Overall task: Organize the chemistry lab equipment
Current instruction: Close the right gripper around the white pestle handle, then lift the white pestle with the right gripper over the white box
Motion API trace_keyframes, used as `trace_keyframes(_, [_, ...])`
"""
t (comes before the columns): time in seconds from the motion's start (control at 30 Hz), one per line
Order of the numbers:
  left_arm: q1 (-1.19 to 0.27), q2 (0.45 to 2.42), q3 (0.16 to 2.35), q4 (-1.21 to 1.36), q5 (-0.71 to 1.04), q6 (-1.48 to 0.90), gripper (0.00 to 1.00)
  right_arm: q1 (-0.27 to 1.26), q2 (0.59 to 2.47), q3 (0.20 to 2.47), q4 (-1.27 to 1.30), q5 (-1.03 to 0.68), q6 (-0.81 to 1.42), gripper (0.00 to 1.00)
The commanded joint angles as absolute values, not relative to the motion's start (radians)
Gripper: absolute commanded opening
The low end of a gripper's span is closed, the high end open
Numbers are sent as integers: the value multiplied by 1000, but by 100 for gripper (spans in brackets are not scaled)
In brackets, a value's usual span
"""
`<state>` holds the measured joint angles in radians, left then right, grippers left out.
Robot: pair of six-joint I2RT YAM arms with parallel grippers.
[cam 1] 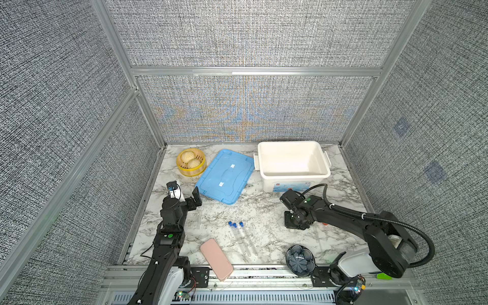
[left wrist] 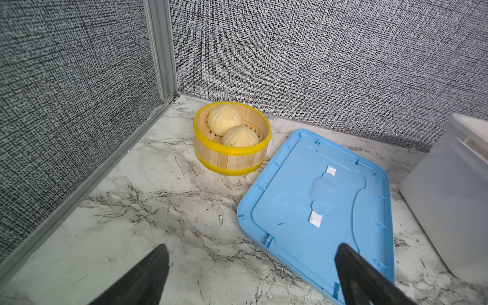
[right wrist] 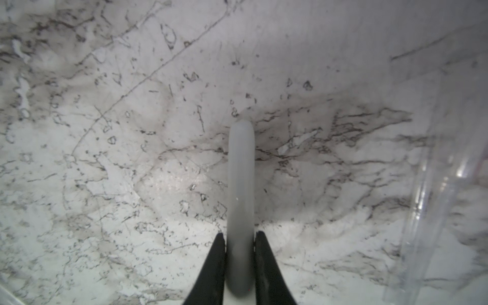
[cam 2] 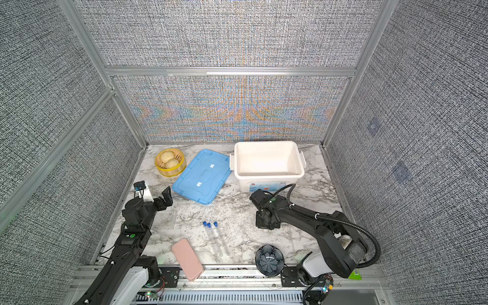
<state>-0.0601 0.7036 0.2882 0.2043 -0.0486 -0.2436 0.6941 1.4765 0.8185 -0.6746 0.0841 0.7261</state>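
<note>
Three clear tubes with blue caps (cam 1: 241, 237) (cam 2: 216, 237) lie side by side at the table's middle front in both top views. A clear plastic rack (cam 1: 196, 219) (cam 2: 167, 219) lies flat beside the left arm. My right gripper (right wrist: 239, 235) (cam 1: 293, 224) points down at the marble right of the tubes, shut on a white pestle (right wrist: 240, 179) that sticks out past its fingertips. My left gripper (left wrist: 252, 248) (cam 1: 195, 200) stands open and holds nothing, well above the table between the rack and the blue lid (left wrist: 317, 200).
A white bin (cam 1: 290, 143) stands open at the back right, the blue lid (cam 1: 224, 177) flat to its left. A yellow steamer basket (cam 1: 191, 162) sits back left. A pink case (cam 1: 216, 260) and a dark bowl (cam 1: 300, 260) lie at the front edge. Clear plastic (right wrist: 435, 198) lies near the right gripper.
</note>
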Motion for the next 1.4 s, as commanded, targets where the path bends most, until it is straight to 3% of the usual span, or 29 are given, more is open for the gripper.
trace_keyframes(0.0, [-60, 704, 286, 207, -47, -246, 99, 711, 1503, 838, -687, 128, 696, 18])
trace_keyframes(0.43, [-60, 694, 281, 209, -54, -247, 99, 724, 1589, 819, -648, 83, 695, 28])
trace_keyframes(0.47, [-60, 695, 283, 209, -54, -247, 99, 725, 1594, 819, -642, 90, 689, 25])
trace_keyframes(0.53, [-60, 693, 281, 209, -52, -248, 99, 724, 1607, 821, -637, 95, 683, 5])
trace_keyframes(0.57, [-60, 693, 280, 209, -53, -248, 99, 724, 1611, 829, -637, 97, 685, 3])
trace_keyframes(1.1, [-60, 697, 281, 212, -49, -247, 99, 735, 1379, 895, -738, 132, 675, 2])
trace_keyframes(1.37, [-60, 702, 282, 216, -51, -248, 99, 730, 1322, 1129, -839, 133, 521, 2])
